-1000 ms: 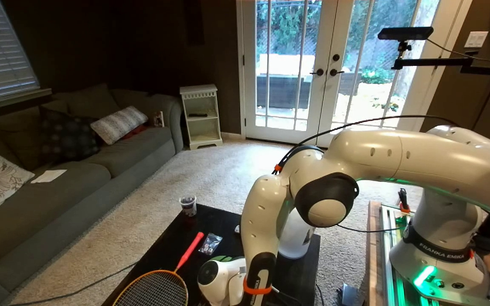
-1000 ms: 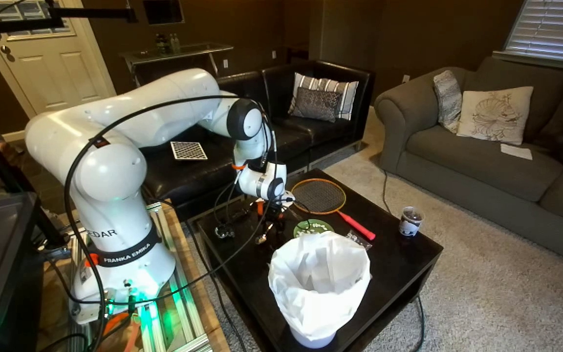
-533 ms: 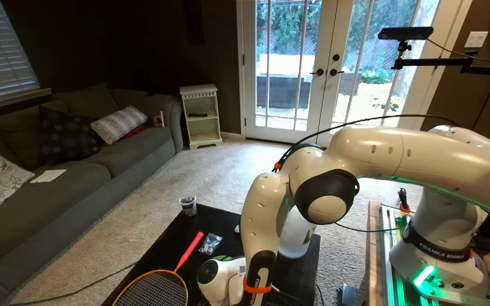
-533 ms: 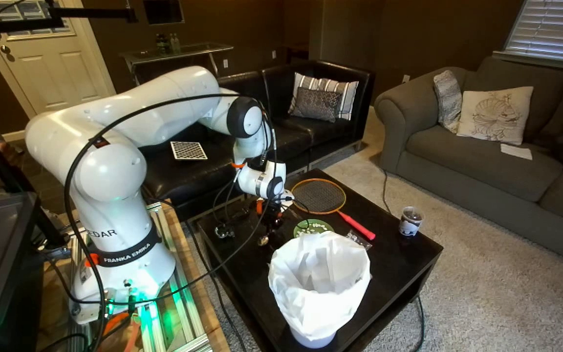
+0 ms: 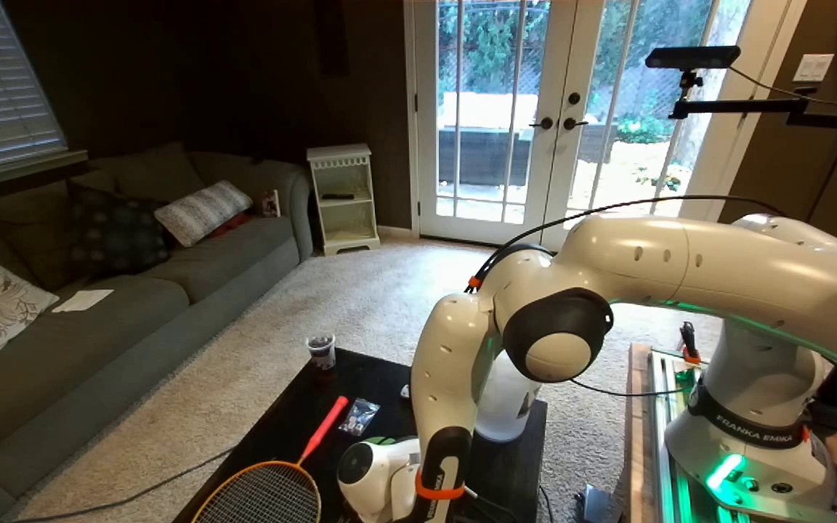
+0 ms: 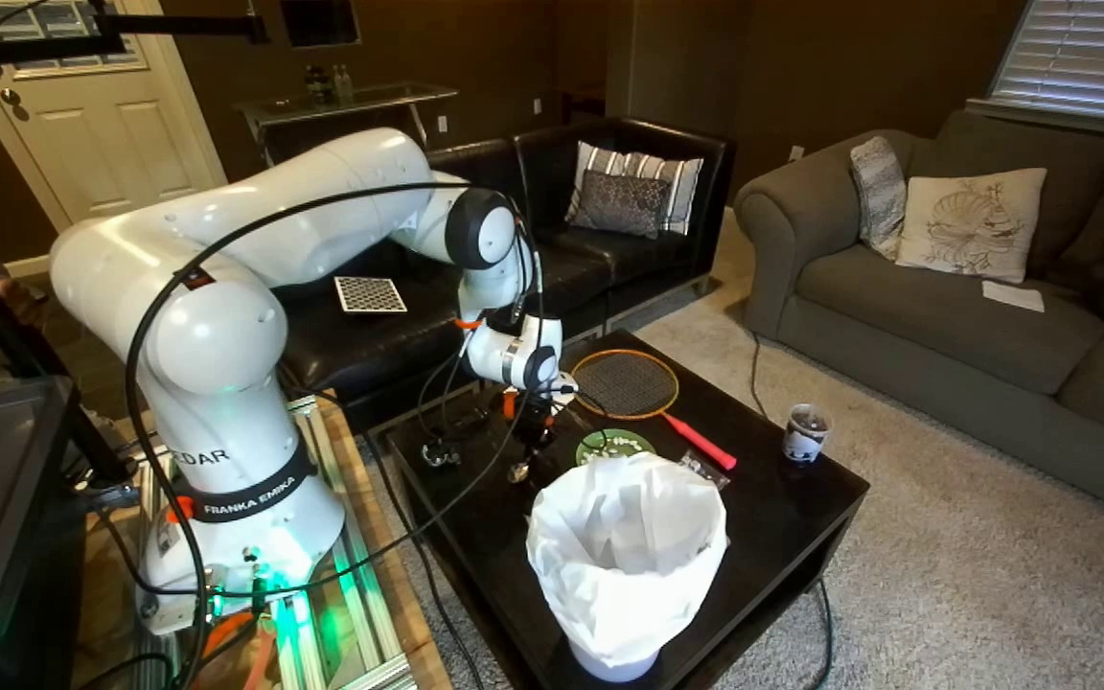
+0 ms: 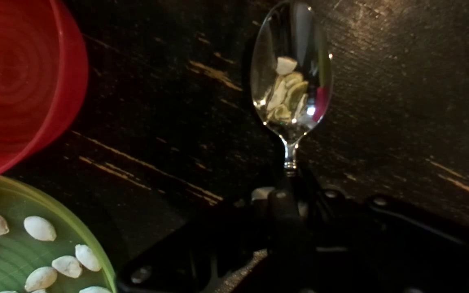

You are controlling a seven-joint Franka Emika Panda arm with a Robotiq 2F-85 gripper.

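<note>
A shiny metal spoon (image 7: 293, 38) stretches away from my gripper (image 7: 290, 189) in the wrist view, its bowl holding several pale and greenish seeds (image 7: 285, 93). The dark fingers are shut around its handle just below the neck; the rest of the handle is hidden. Whether the spoon touches the table I cannot tell. Left of it stands a red bowl or cup (image 7: 73, 77), and below that lies a green plate (image 7: 77, 228) with several whitish seeds. In an exterior view the gripper (image 6: 535, 443) points down over the dark table, the spoon's bowl (image 6: 518, 471) showing beneath it.
A bin with a white liner (image 6: 624, 575) stands on the dark table (image 6: 782, 537). A racket (image 6: 701, 443), a small plastic bag (image 6: 705, 470), a cup (image 6: 806, 436) and a metal object (image 6: 439, 453) lie around. A black cable (image 6: 475, 484) loops past the gripper.
The gripper's fingers have come together on the spoon's handle. The arm has shifted only slightly, and the spoon's bowl has moved a little to the right in an exterior view.
</note>
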